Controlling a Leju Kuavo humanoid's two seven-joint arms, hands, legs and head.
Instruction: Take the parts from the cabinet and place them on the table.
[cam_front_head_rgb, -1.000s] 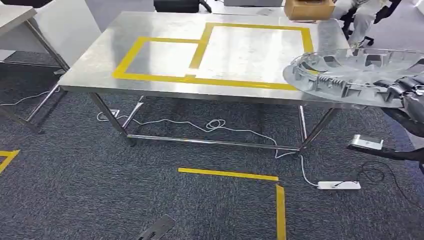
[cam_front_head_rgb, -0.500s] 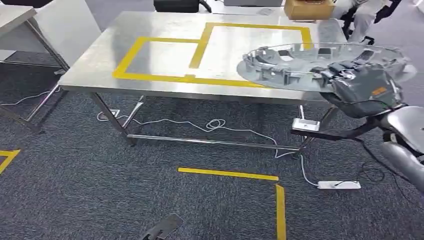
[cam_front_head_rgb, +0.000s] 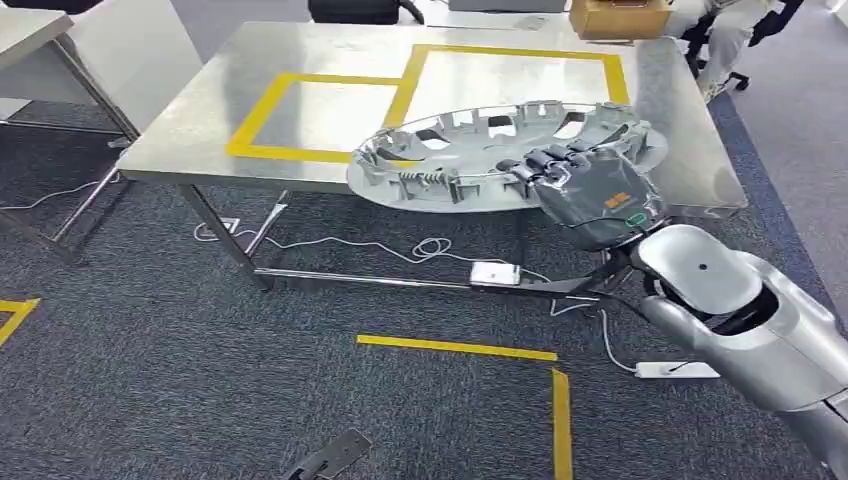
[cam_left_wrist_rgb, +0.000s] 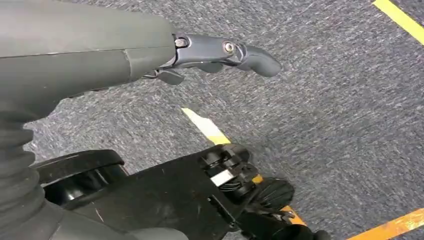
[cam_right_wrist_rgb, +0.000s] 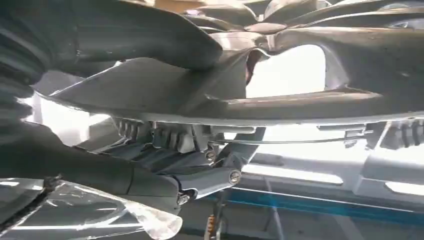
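A round silver wheel cover (cam_front_head_rgb: 470, 150) hangs flat in the air at the near edge of the steel table (cam_front_head_rgb: 330, 45). My right hand (cam_front_head_rgb: 590, 185) grips its near right rim, dark fingers curled over the edge. In the right wrist view the cover's ribbed rim (cam_right_wrist_rgb: 300, 100) runs across the picture with my right hand's fingers (cam_right_wrist_rgb: 200, 177) on one side of it and the thumb on the other. My left hand (cam_left_wrist_rgb: 220, 52) hangs over the carpet, fingers loosely curled, holding nothing.
Two yellow-taped rectangles (cam_front_head_rgb: 420, 75) mark the tabletop. A cardboard box (cam_front_head_rgb: 615, 15) sits at the far edge, with a seated person (cam_front_head_rgb: 725, 30) behind it. White cables and a power strip (cam_front_head_rgb: 675, 370) lie on the carpet under the table. Yellow floor tape (cam_front_head_rgb: 460, 348) crosses the carpet.
My right arm has swung left from the picture's right edge, carrying the wheel cover across to the table's near edge, over the front of the larger taped rectangle.
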